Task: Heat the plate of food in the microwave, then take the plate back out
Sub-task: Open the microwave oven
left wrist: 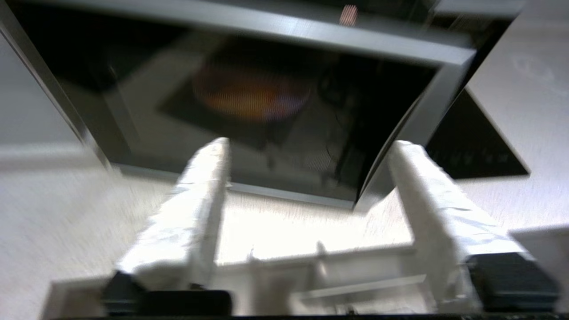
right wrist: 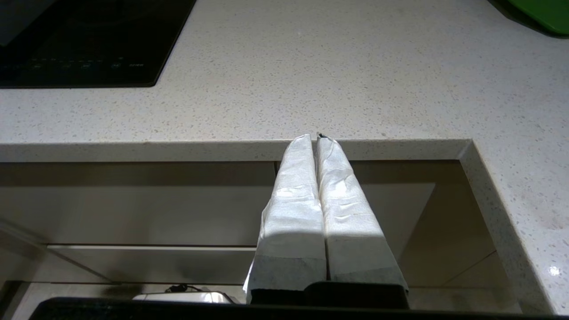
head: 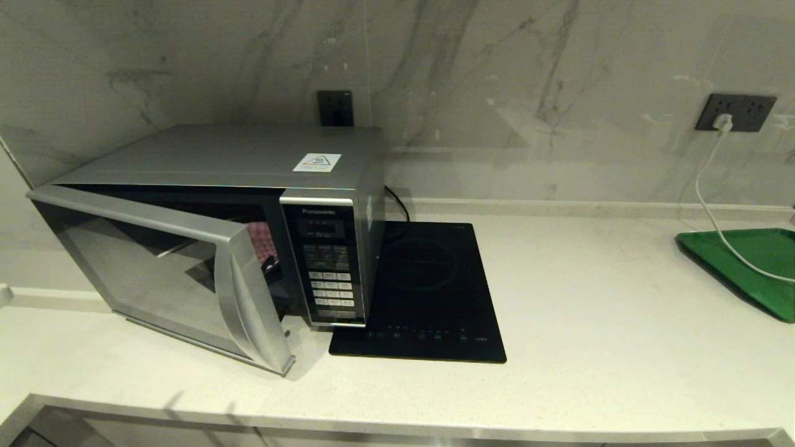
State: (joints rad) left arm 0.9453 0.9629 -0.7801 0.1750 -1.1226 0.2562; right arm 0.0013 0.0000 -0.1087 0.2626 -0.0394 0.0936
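The pale stone counter (head: 590, 323) runs the full width of the scene against a marbled wall (head: 497, 74), and the microwave (head: 248, 186) stands on its left part, silver-grey, with a white triangle sticker (head: 317, 162) on its top and a black keypad panel (head: 328, 267) on its right face. Its dark glass door (head: 168, 273) is swung partly open, hinged on the left, the free edge standing out toward the near side. Touching the microwave's right side lies a flat black induction cooktop (head: 428, 292). At the far right edge a green tray (head: 751, 261) lies on the counter, crossed by a white cable (head: 714, 205) that runs up to a dark wall socket (head: 736, 112). The left gripper (left wrist: 311, 149) hovers just in front of the door, near its free edge, its white-wrapped fingers (left wrist: 200, 195) spread apart and grasping nothing. Through the glass, blurred, the plate of food (left wrist: 251, 91) shows as a round orange-and-lilac shape inside the oven. The right gripper (right wrist: 316, 138) hangs at the near counter edge, well to the right of the cooktop, its fingers pressed together and empty
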